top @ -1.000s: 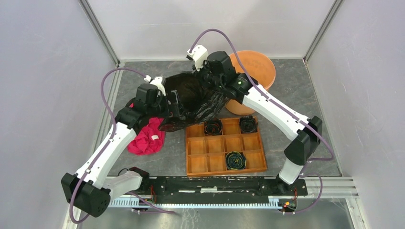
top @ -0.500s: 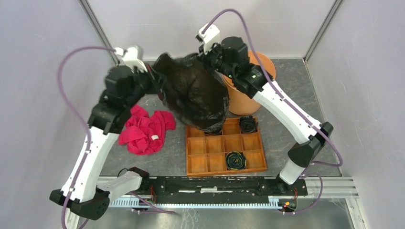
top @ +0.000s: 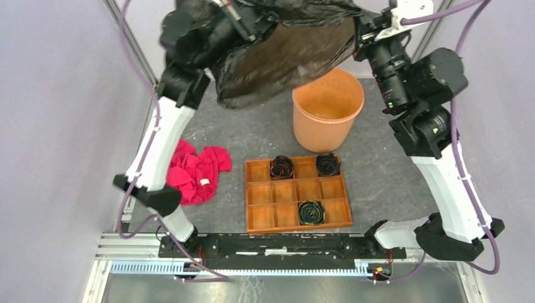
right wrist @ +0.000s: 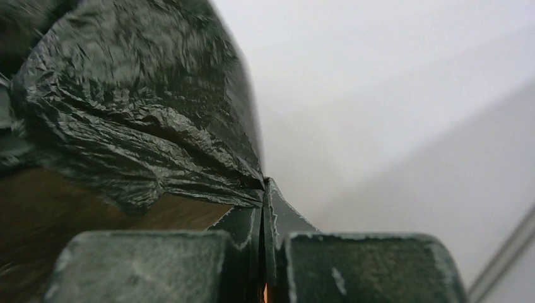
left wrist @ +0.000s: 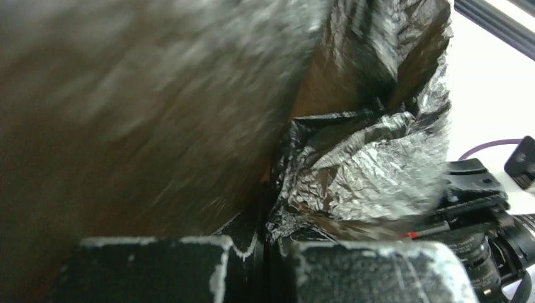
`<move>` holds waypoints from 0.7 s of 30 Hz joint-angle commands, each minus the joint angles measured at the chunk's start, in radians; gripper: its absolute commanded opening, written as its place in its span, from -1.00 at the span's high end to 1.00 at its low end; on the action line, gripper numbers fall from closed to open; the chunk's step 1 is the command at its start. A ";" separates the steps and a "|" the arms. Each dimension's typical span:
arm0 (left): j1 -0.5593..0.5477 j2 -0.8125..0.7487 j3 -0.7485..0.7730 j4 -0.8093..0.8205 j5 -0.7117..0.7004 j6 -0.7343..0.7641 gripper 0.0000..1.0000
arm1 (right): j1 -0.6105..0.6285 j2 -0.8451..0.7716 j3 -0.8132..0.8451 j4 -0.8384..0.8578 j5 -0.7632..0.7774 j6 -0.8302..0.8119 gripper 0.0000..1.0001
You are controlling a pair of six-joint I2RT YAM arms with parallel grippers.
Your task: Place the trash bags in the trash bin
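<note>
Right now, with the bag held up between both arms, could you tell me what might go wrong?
1. Both the left gripper and right gripper pinch only a thin fold of the trash bag; the film could slip out or tear.
2. The bag hangs mostly left of the trash bin, so lowering it may drape it over the rim.

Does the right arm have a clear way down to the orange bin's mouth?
Probably yes: the bin stands open below the right fingers, nothing between. But the left fingers also pinch the bag.
</note>
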State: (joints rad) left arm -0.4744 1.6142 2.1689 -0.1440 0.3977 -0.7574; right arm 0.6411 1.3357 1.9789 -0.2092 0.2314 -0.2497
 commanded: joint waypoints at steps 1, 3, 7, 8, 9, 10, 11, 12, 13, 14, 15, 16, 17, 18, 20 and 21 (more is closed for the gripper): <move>-0.088 0.129 0.198 0.122 0.046 -0.175 0.96 | -0.014 -0.021 -0.030 0.067 0.121 -0.116 1.00; -0.106 0.175 0.206 0.198 0.030 -0.244 0.96 | -0.022 -0.031 -0.029 0.066 0.171 -0.152 1.00; -0.145 0.223 0.206 0.250 -0.034 -0.286 0.96 | -0.034 -0.065 -0.040 0.061 0.228 -0.203 1.00; -0.156 0.229 0.205 0.253 -0.051 -0.283 0.96 | -0.036 -0.077 -0.048 0.056 0.236 -0.214 1.00; -0.166 0.232 0.202 0.253 -0.068 -0.278 0.96 | -0.037 -0.089 -0.059 0.054 0.242 -0.221 1.00; -0.176 0.234 0.196 0.252 -0.079 -0.277 0.96 | -0.037 -0.103 -0.080 0.055 0.243 -0.227 1.00; -0.183 0.231 0.185 0.250 -0.087 -0.278 0.96 | -0.039 -0.123 -0.101 0.060 0.241 -0.231 1.00; -0.188 0.227 0.172 0.248 -0.093 -0.280 0.96 | -0.038 -0.140 -0.126 0.063 0.235 -0.233 1.00; -0.192 0.219 0.156 0.241 -0.098 -0.275 0.96 | -0.039 -0.153 -0.149 0.066 0.227 -0.236 1.00; -0.193 0.211 0.143 0.228 -0.105 -0.269 0.96 | -0.039 -0.166 -0.164 0.064 0.223 -0.237 1.00; -0.193 0.204 0.133 0.209 -0.113 -0.257 0.96 | -0.038 -0.175 -0.183 0.061 0.220 -0.239 1.00; -0.193 0.198 0.130 0.189 -0.122 -0.240 0.95 | -0.039 -0.185 -0.205 0.061 0.225 -0.240 1.00; -0.193 0.193 0.129 0.164 -0.129 -0.219 0.96 | -0.039 -0.190 -0.222 0.060 0.231 -0.239 1.00; -0.192 0.188 0.129 0.152 -0.136 -0.202 0.96 | -0.039 -0.194 -0.237 0.053 0.237 -0.240 1.00; -0.189 0.182 0.131 0.093 -0.142 -0.172 0.96 | -0.039 -0.194 -0.249 0.025 0.249 -0.230 1.00; -0.187 0.183 0.135 0.077 -0.140 -0.163 0.96 | -0.038 -0.194 -0.254 0.012 0.253 -0.222 1.00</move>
State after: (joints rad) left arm -0.6678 1.8458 2.3001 -0.0002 0.2897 -0.9787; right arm 0.6064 1.1454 1.7485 -0.1806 0.4515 -0.4702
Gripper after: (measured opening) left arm 0.029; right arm 0.006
